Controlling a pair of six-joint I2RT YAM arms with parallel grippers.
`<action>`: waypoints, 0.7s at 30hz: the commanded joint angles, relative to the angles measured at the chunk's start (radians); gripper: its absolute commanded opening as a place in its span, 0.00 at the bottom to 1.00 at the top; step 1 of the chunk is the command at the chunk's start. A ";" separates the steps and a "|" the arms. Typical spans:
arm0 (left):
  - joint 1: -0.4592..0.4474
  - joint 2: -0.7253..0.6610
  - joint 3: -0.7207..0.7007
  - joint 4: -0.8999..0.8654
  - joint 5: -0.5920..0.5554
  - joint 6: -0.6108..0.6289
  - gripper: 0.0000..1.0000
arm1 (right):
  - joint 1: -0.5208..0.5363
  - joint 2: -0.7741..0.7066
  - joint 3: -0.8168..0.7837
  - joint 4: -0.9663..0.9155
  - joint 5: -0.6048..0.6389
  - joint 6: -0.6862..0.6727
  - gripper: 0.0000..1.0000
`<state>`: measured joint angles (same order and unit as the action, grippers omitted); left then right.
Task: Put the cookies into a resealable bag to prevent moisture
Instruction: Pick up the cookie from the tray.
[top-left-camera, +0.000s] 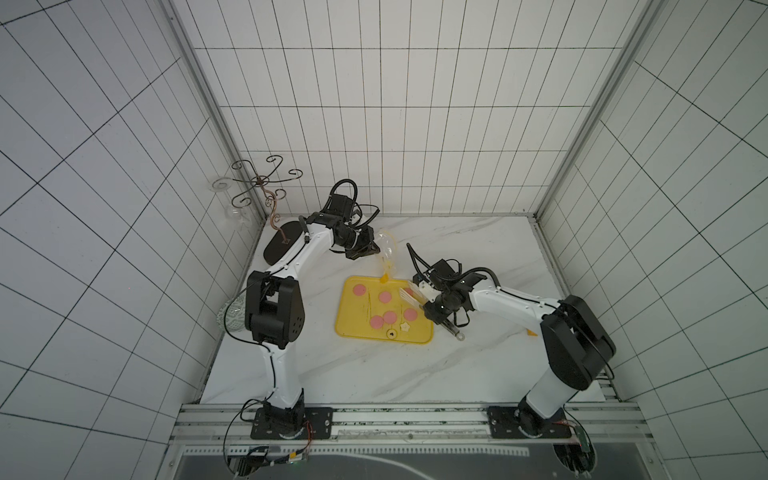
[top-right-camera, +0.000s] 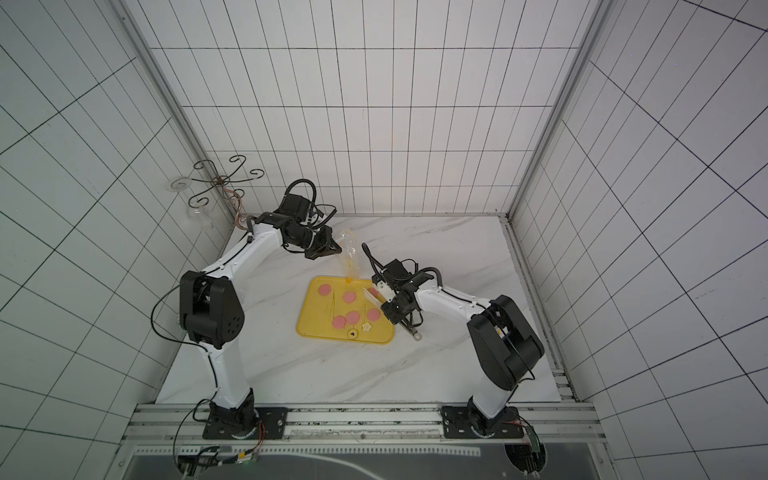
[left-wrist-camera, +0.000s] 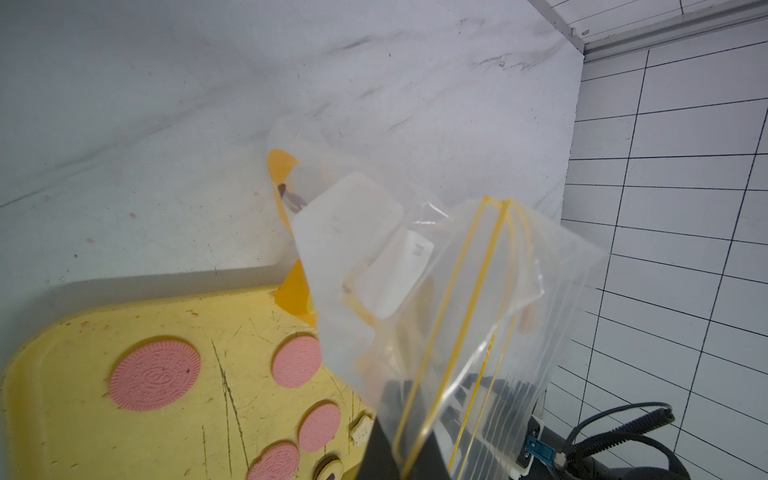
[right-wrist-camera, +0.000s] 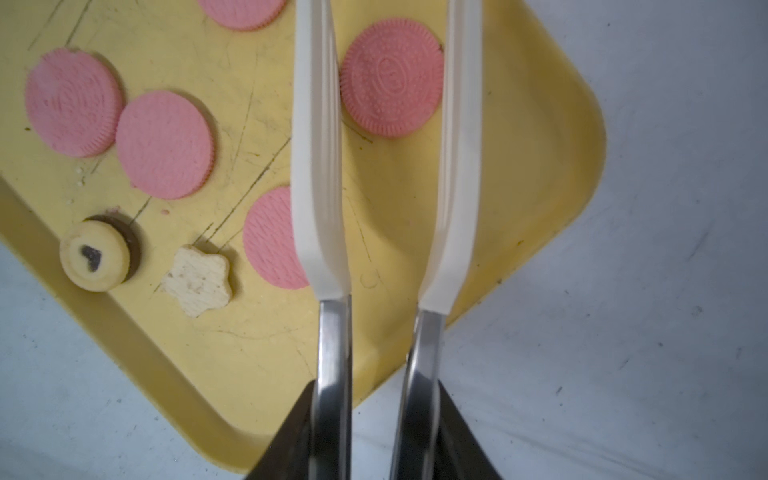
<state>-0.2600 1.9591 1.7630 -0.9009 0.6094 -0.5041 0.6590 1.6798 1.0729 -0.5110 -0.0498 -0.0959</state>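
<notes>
in both top views the left claw (top-left-camera: 370, 250), pressed together, pinches the crinkly clear plastic resealable bag (top-left-camera: 388, 251) aloft just past the upper edge of the yellow rectangular plastic tray (top-left-camera: 353, 328), mid-frame on the white marbled table (top-left-camera: 332, 374). the bag's yellow corner hangs at the tray's rim. the right claw (right-wrist-camera: 374, 432) clamps white-tipped steel tongs (right-wrist-camera: 318, 166), whose tips closely flank one of the pink round cookies (right-wrist-camera: 392, 77) near the tray's right corner. all six pink ones, a pale flower-shaped cookie (right-wrist-camera: 197, 284) and a small yellow dark-centred round cookie (right-wrist-camera: 97, 255) lie on the tray.
</notes>
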 joint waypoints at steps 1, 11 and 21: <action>0.003 -0.038 -0.007 0.003 -0.009 0.013 0.00 | -0.002 -0.023 0.097 -0.021 -0.012 -0.021 0.37; 0.002 -0.029 0.007 -0.006 -0.010 0.018 0.00 | -0.004 -0.111 0.093 -0.005 -0.005 -0.008 0.36; 0.001 -0.006 0.051 -0.042 -0.032 0.031 0.00 | -0.005 -0.275 0.163 -0.098 0.035 0.000 0.36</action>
<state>-0.2600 1.9591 1.7782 -0.9283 0.5941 -0.4923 0.6586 1.4616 1.0798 -0.5549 -0.0406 -0.0910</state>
